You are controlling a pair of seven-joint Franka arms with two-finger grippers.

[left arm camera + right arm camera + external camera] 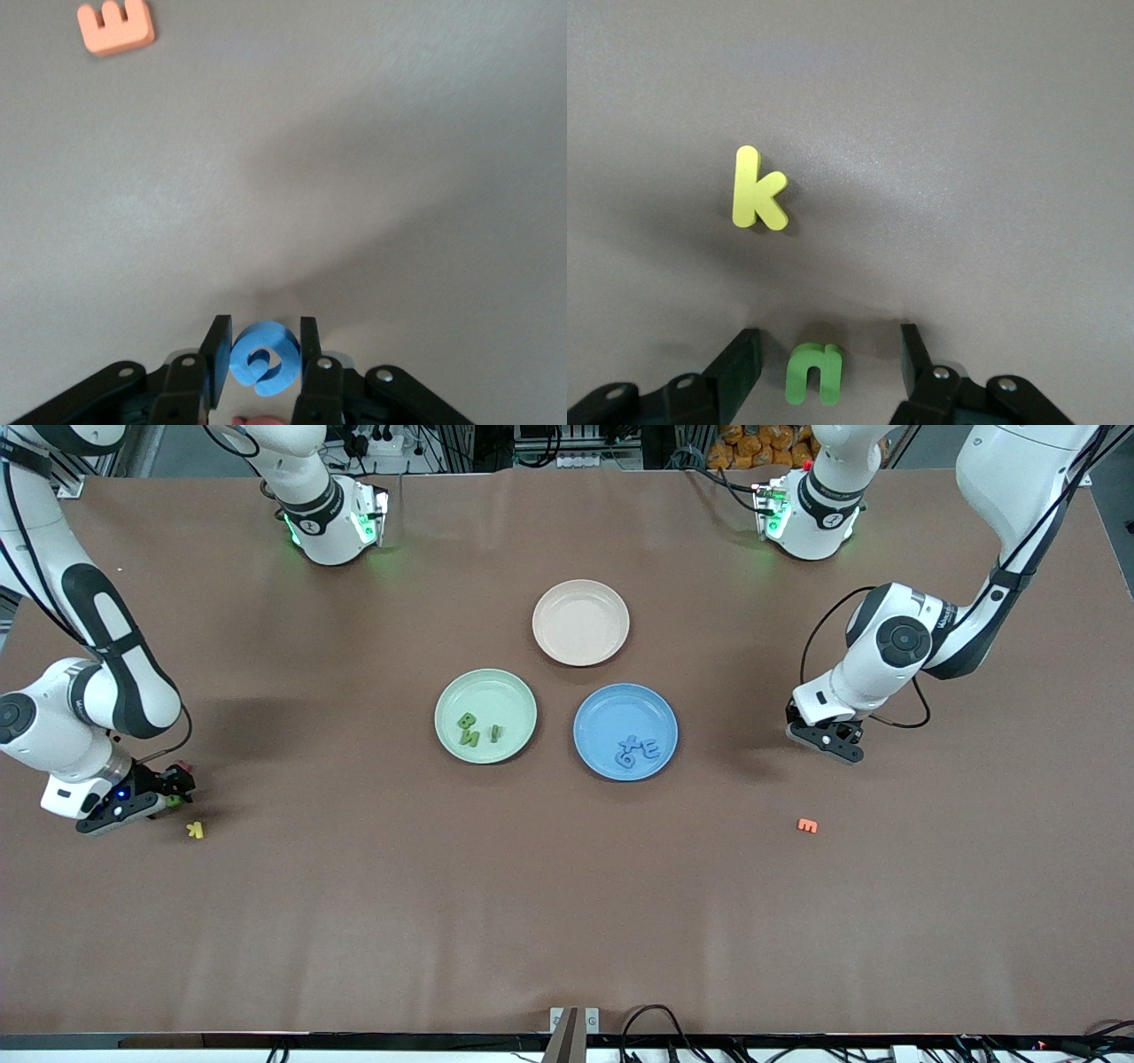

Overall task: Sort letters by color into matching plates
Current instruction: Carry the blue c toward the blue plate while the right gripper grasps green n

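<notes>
Three plates mid-desk [567, 921]: beige plate [580, 622] farthest from cam, green plate [485, 715] w/ 3 green letters [469, 728], blue plate [625, 731] w/ 3 blue letters [640, 749]. Left hand [260, 356] above desk toward left arm's end, clamped on blue letter [264, 357]. Right hand [822, 363] low at right arm's end, fingers wide either side of green n [814, 374], not touching. Yellow k [757, 189] near n; orange E [115, 25] lies alone.

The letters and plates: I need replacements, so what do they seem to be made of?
The green n and yellow k look like soft foam: thick, matte, round-edged; the look can't rule out rubber. The green plate and blue plate look like matte plastic, perhaps fiber composite: smooth, evenly colored, no glare.
</notes>
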